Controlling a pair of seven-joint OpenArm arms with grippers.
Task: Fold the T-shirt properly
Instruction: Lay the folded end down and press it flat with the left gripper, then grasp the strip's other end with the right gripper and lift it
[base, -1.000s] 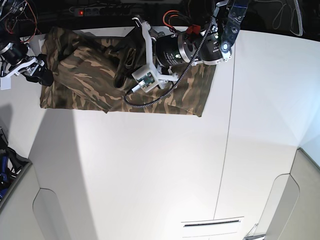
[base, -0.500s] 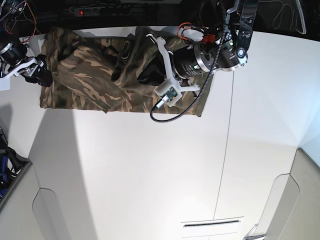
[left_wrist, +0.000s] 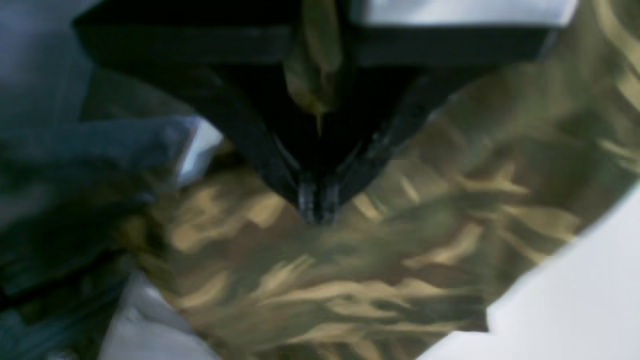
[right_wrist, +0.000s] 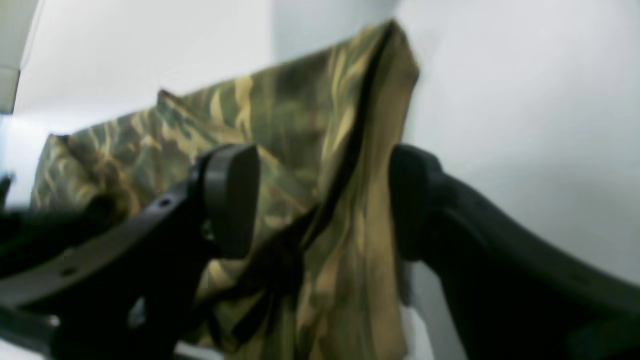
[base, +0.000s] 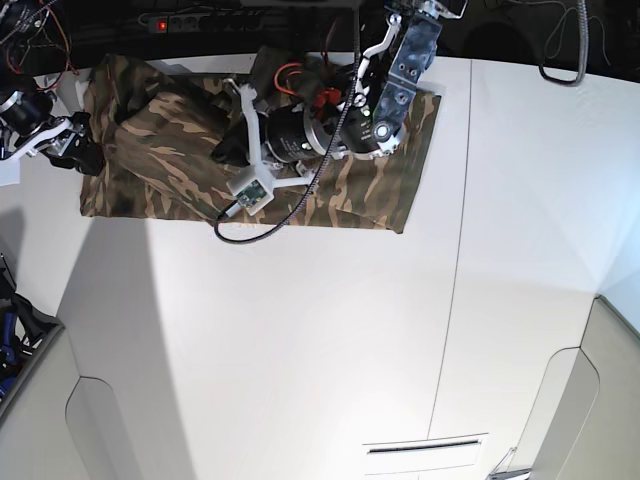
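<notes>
Folding is mid-step, I judge: my left tool (left_wrist: 318, 202) has pinched shut over the T-shirt (base: 330, 195) lying at the surface's (base: 300, 350) far edge, my right tool (right_wrist: 320, 200) gapes wide around its side fold, which I should clamp next.

Left claw (left_wrist: 318, 202) pinched closed; right claw (right_wrist: 320, 200) spread wide apart.
</notes>
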